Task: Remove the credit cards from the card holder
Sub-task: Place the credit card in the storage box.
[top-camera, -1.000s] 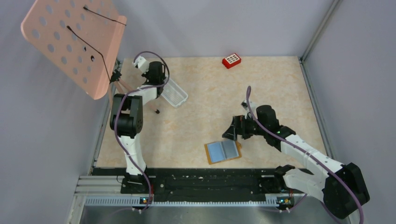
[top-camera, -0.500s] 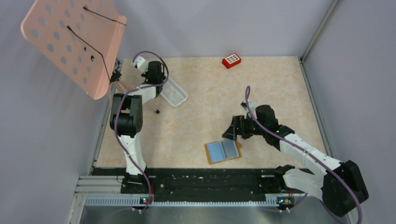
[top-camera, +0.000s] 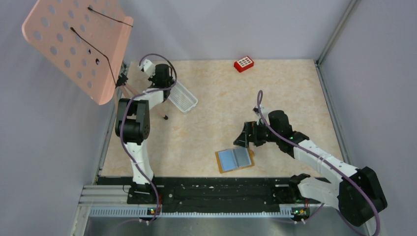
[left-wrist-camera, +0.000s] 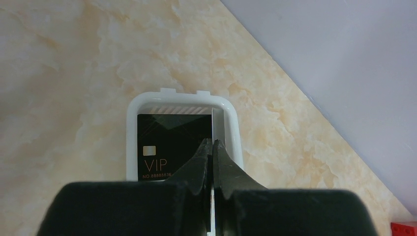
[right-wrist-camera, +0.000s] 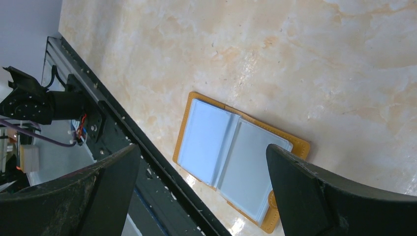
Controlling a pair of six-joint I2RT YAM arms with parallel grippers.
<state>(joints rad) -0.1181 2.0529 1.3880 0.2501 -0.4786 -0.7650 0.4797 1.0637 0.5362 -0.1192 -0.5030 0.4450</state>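
1. I saw the card holder (right-wrist-camera: 236, 160) lying open on the marbled table (right-wrist-camera: 295, 59), light blue sleeves facing up.
2. My right gripper (right-wrist-camera: 201, 152) was spread wide, one black finger (right-wrist-camera: 334, 191) framing each side of the card holder, clear of it.
3. A black base rail (right-wrist-camera: 123, 142) ran just beside the card holder's tan edge.

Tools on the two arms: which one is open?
The right tool, jaws spread wide over the open tan-brown card holder; the left tool is shut above the white mesh tray.
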